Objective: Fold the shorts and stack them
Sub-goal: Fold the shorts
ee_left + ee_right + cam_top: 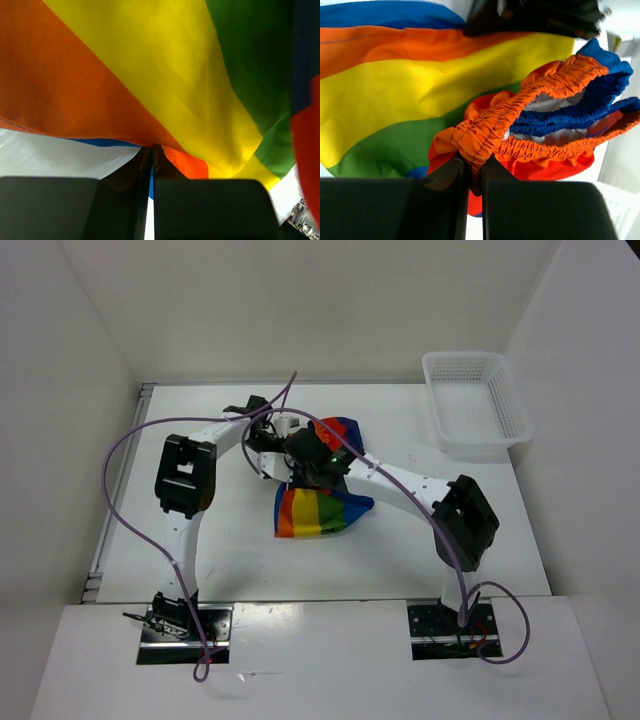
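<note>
**DESK:** What's the picture?

**FIELD:** A white table (500, 540), with the rainbow shorts (318, 512) bunched at its middle between the two arms. One striped panel spreads toward the near edge. The rest is partly hidden under the wrists.

**DESK:** And the hands?

**FIELD:** Both are clamped on the shorts. The left gripper (152, 162) pinches a fold of orange cloth, jaws together with only fabric between them. The right gripper (474, 170) bites the gathered orange waistband (570, 75), which loops out crumpled to its right.

**DESK:** So what makes this step go well?

**FIELD:** My read is that the fold needs a flat start. The two holds sit close together, so the arms should draw apart to take out the slack. Then they can lay the cloth down smooth and carry one edge over. Both should move at one pace, because a lag would twist the cloth. The right grip is on elastic alone, near the fingertips, so a hard tug could slip it. I can't tell whether the left holds one layer or two.
</note>
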Motion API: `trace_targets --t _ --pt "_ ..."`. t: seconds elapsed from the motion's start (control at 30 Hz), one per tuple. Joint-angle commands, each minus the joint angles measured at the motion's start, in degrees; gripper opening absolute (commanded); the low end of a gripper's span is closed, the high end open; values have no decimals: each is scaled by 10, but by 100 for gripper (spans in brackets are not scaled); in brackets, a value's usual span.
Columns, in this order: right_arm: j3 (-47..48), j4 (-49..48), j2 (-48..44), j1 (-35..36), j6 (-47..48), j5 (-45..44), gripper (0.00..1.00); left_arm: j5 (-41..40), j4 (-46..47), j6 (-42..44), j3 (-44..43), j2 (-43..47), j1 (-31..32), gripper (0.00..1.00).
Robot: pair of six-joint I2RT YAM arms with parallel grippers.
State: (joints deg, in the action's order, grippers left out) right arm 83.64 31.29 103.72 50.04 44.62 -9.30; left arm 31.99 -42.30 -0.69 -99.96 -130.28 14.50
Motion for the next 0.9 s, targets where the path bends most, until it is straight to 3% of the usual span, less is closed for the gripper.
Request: trace_targets --t 0.0,0.37,0.57,0.73,0.87 --pt "47 -11 12 16 -14 5 0 -4 7 7 -4 -43 8 7" --pt "138 7 46 22 -27 17 0 2 7 7 1 -31 8 7" --pt "191 38 46 22 -27 35 0 -44 13 7 6 -16 8 7" --pt "158 37 71 45 -40 53 0 -55 13 7 1 -10 8 6" --pt "126 25 106 45 -52 59 0 -110 13 7 1 1 8 6"
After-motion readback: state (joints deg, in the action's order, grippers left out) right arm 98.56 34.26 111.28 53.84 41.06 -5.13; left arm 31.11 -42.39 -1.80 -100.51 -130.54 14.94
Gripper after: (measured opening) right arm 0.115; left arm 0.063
